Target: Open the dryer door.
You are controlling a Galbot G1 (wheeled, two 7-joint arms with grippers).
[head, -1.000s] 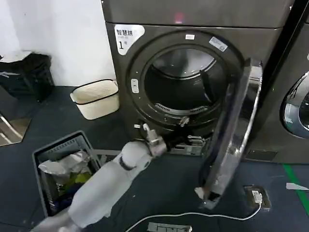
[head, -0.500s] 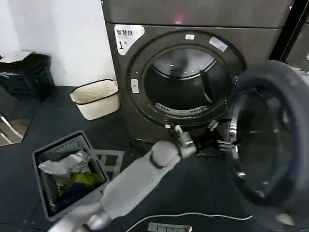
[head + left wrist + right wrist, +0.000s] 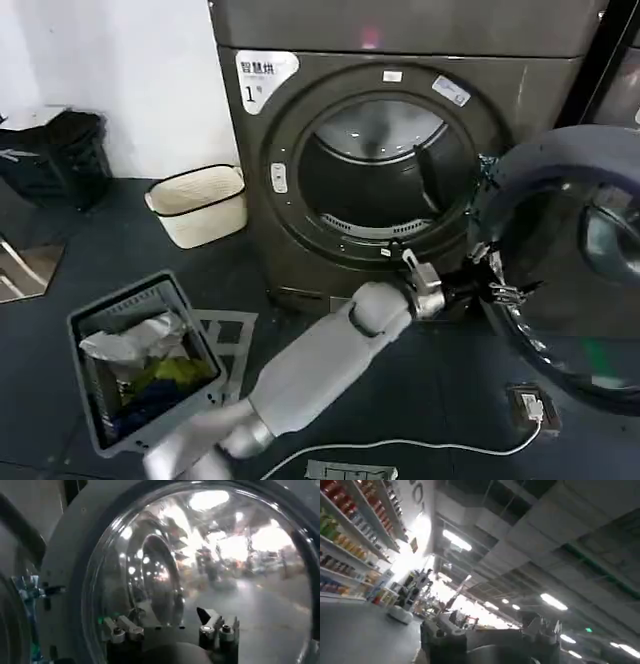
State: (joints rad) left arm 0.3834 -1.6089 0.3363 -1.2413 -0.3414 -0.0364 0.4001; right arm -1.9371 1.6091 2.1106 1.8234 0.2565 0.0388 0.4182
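The dryer [image 3: 300,240] is a dark bronze-grey machine with a white "1" sticker [image 3: 262,75], and its round drum opening [image 3: 385,170] is uncovered. The dryer door [image 3: 570,260] stands swung wide to the right with its dark inner side and glass bowl facing me. My left arm reaches from the lower left. My left gripper [image 3: 497,288] sits at the door's inner rim on the hinge side. In the left wrist view the door [image 3: 225,555] looms close, and the left gripper [image 3: 170,630] is open with nothing between its fingers. My right gripper [image 3: 490,630] points at the ceiling, open.
A beige basket [image 3: 198,203] stands left of the dryer and a grey crate of clothes [image 3: 140,360] lies at the lower left. A black bin [image 3: 60,155] is by the wall. A white cable [image 3: 400,445] and floor socket [image 3: 530,408] lie below the door. A second machine [image 3: 620,90] stands at the right.
The door has swung from edge-on to wide open toward the right. My left arm and gripper followed it rightward along the front of the dryer.
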